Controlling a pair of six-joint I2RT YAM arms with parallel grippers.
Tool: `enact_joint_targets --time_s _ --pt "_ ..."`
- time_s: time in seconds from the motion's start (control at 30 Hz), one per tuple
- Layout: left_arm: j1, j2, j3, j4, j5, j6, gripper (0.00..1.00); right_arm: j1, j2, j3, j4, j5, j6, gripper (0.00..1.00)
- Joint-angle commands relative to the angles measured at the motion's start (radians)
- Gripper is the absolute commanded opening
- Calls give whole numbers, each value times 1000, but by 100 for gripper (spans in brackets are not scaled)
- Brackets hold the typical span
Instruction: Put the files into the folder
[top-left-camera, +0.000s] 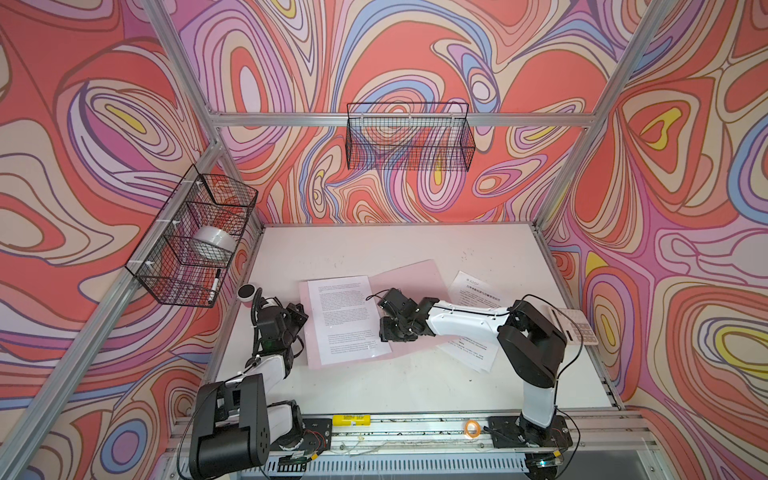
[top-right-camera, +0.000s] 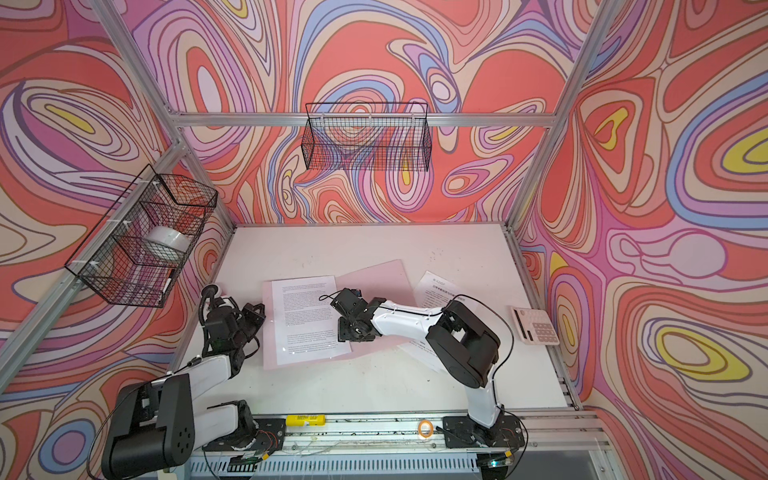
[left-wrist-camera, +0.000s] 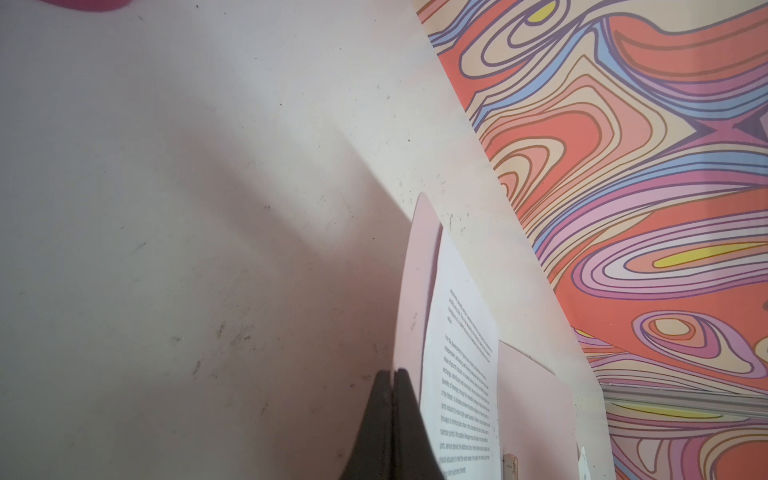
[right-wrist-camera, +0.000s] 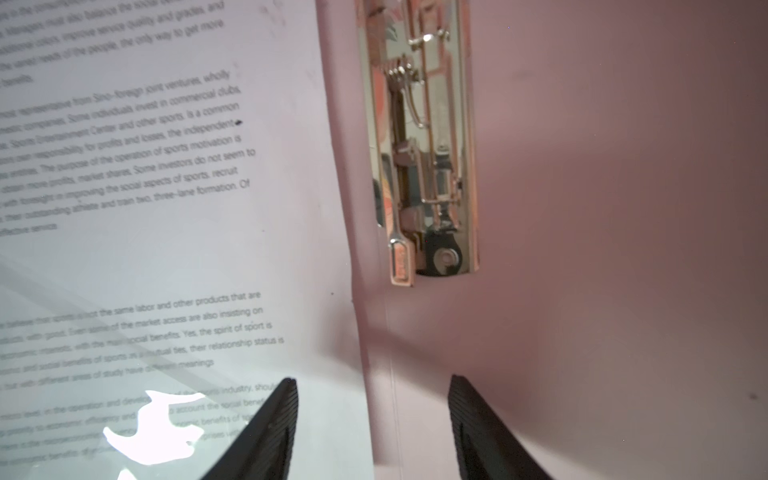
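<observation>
The pale pink folder (top-left-camera: 415, 276) (top-right-camera: 380, 276) lies open in the middle of the table. One printed sheet of the files (top-left-camera: 345, 316) (top-right-camera: 309, 318) rests on its left half. More sheets (top-left-camera: 471, 291) lie to the right, partly under my right arm. My right gripper (top-left-camera: 381, 321) (right-wrist-camera: 374, 384) is open and low over the sheet's right edge, one finger above the paper (right-wrist-camera: 166, 249) and one above bare pink (right-wrist-camera: 582, 249), close to the metal clip (right-wrist-camera: 428, 145). My left gripper (top-left-camera: 297, 313) (left-wrist-camera: 392, 372) is shut on the folder's left edge (left-wrist-camera: 415, 291), holding it up.
A pink calculator (top-left-camera: 575, 326) lies at the table's right edge. A small round white and black object (top-left-camera: 248, 292) sits near the left arm. Wire baskets hang on the left wall (top-left-camera: 195, 237) and back wall (top-left-camera: 409, 137). A yellow item (top-left-camera: 351, 419) and an orange ring (top-left-camera: 472, 427) lie on the front rail.
</observation>
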Motion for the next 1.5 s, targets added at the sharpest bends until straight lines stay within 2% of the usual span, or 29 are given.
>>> enact_joint_targets --time_s 0.0,0.23,0.87,1.0,1.2,1.47 --pt "2 4 19 19 13 19 0 -2 36 15 34 -32 -6 61" --pt "-2 17 17 28 15 16 0 9 58 37 67 -82 10 59" --pt "-29 46 31 44 8 14 0 70 88 97 71 -121 22 57" --pt "-31 48 33 44 1 14 0 70 60 80 46 -99 24 58" --pt "-32 34 39 30 -3 22 0 70 0 56 -31 -4 3 66" --pt "-31 -6 55 -16 8 50 0 70 -18 41 -2 6 -17 64"
